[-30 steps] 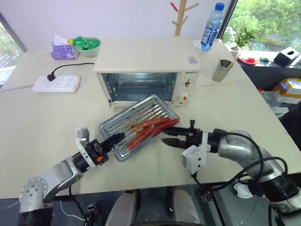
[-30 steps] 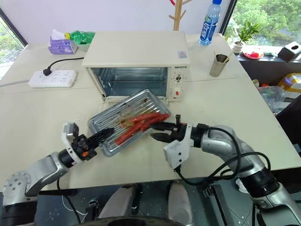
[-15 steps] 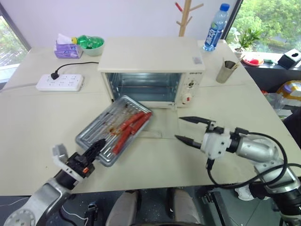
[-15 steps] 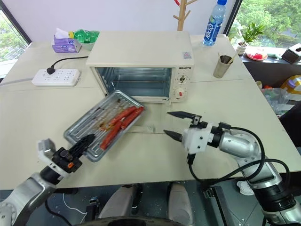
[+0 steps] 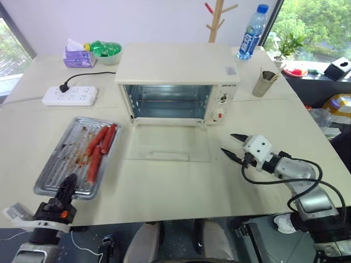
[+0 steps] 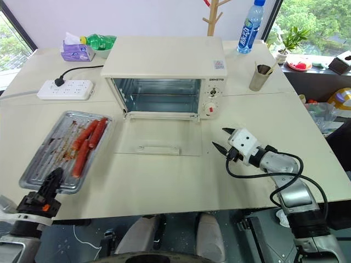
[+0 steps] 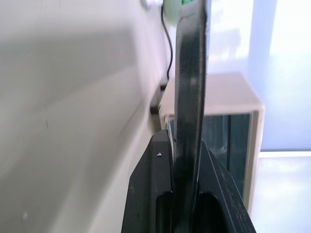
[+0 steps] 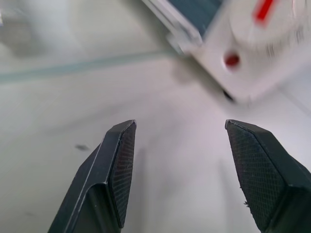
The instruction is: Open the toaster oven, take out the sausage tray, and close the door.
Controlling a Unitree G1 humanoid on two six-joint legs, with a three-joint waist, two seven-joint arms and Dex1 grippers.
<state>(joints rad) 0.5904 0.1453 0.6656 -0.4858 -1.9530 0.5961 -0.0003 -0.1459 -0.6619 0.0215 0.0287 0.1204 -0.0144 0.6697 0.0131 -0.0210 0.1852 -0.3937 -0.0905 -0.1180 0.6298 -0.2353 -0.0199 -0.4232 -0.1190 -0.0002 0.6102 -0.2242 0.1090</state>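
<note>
From the left eye view, the toaster oven [image 5: 178,82] stands mid-table with its door [image 5: 169,143] folded flat onto the table [image 5: 263,120] in front of it, cavity bare. The sausage tray [image 5: 74,155] is held above the table well to the left of the door, red sausages bunched along its side nearer the oven. The left gripper [image 5: 64,190] sits at the tray's near edge, jaws pinching its rim. The right gripper [image 5: 235,146] hovers over the table just right of the door, jaws spread, holding nothing. A power strip [image 5: 70,95], a tissue pack [image 5: 74,56] and a water bottle [image 5: 248,32] stand farther back.

In the left wrist view, the fingers [image 7: 153,194] press together on the tray's thin edge, which runs up the middle; the oven shows beyond.

In the right wrist view, the two pads [image 8: 121,167] stand wide apart over bare table, the oven's lower corner with a red button [image 8: 231,59] ahead.
</note>
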